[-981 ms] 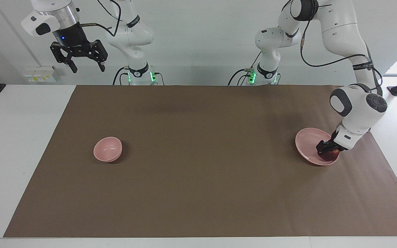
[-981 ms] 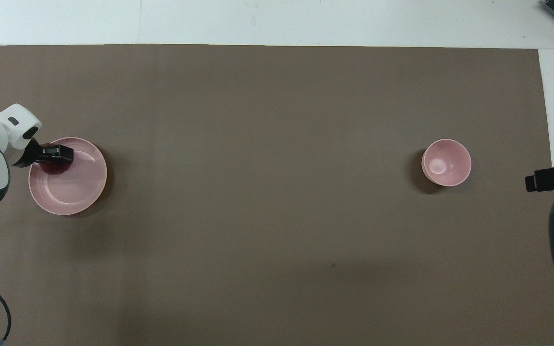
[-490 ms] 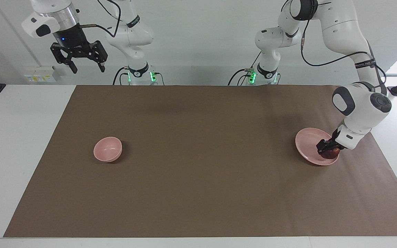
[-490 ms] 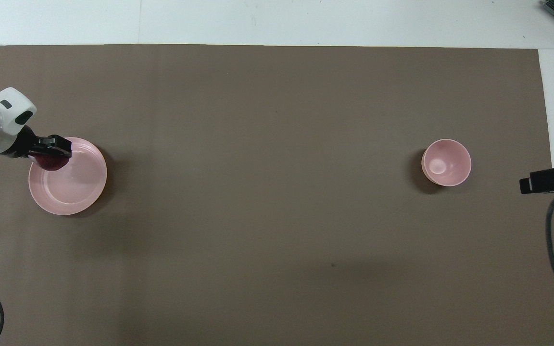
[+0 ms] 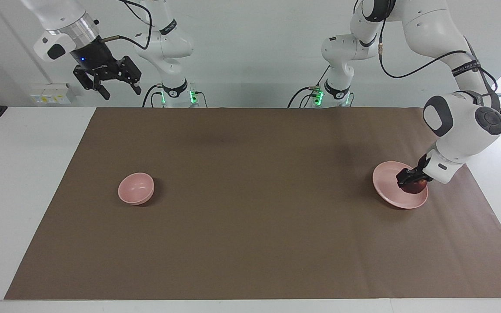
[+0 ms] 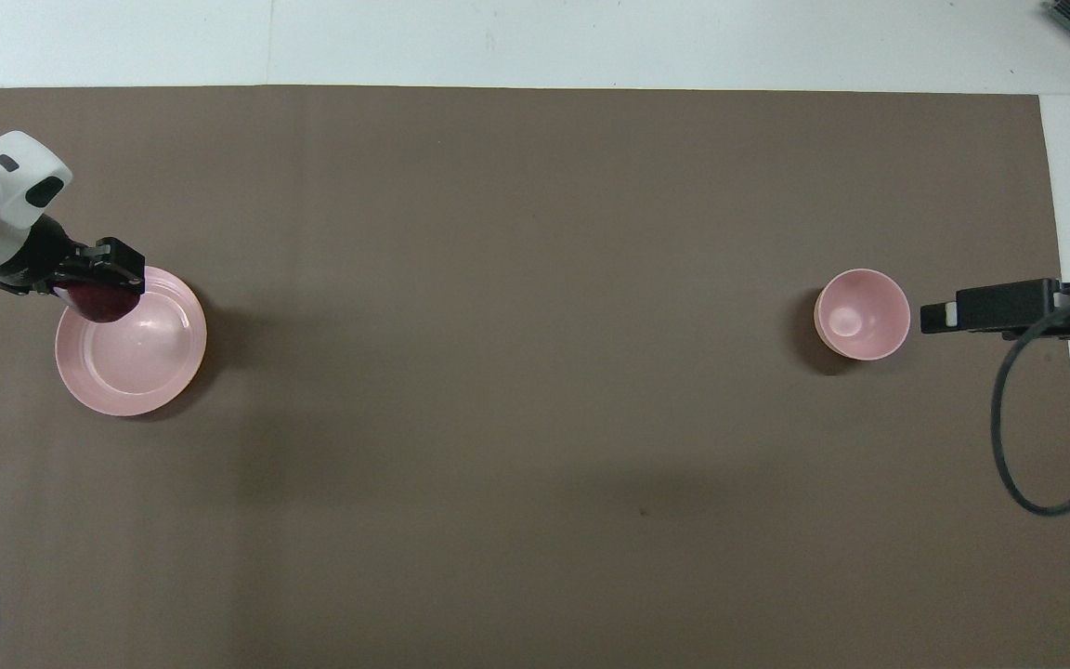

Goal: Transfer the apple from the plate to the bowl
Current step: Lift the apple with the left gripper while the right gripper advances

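Note:
The dark red apple is in my left gripper, which is shut on it and holds it a little above the pale pink plate, over the plate's edge. In the overhead view the apple shows under the left gripper at the rim of the plate. The small pink bowl stands empty toward the right arm's end of the table. My right gripper is open and raised high; in the overhead view it shows beside the bowl.
A brown mat covers most of the white table. A black cable hangs from the right arm over the mat's edge.
My left gripper has lifted the apple off the plate, a little upward. My right gripper has swung in toward the bowl and tilted.

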